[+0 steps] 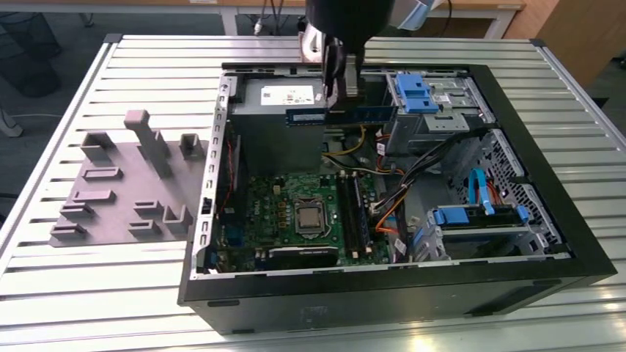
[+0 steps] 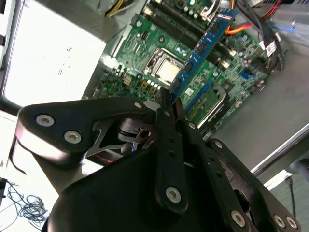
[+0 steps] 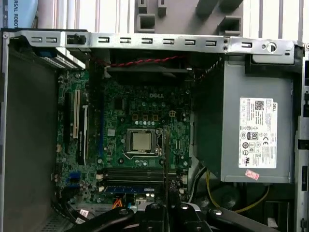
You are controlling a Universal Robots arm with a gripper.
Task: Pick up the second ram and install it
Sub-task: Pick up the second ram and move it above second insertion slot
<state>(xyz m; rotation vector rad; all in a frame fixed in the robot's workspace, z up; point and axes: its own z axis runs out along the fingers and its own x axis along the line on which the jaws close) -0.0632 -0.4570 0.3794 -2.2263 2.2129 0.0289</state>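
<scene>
The gripper (image 1: 338, 101) is clamped on the second ram (image 1: 377, 115). In the second wrist view its black fingers (image 2: 164, 108) close together on the blue stick (image 2: 205, 46), which runs out past the fingertips with its row of dark chips showing. The stick is carried clear of everything, raised over the far end of the open computer case (image 1: 391, 293).

Directly under it are the grey power supply (image 1: 278, 110) and, just beside the stick's end on the exterior view's right, a light-blue drive bracket (image 1: 415, 92).

Further from the gripper, lower in the case and toward the near side of the exterior view, is the green motherboard (image 1: 284, 205) with its processor socket (image 1: 310, 217). The long black memory slots (image 1: 354, 213) lie just beside the socket on the exterior view's right.

The relation that matters is one of axes. The stick's long axis runs across the exterior view, left to right, while the slots run near to far, so by my reading the two are roughly crosswise. The second wrist view gives the same impression. The slots are well apart from the stick, below it and off to one side rather than beneath it.

Left of the case in the exterior view, on the slatted table (image 1: 98, 293), there is a grey parts fixture (image 1: 117, 198).
</scene>
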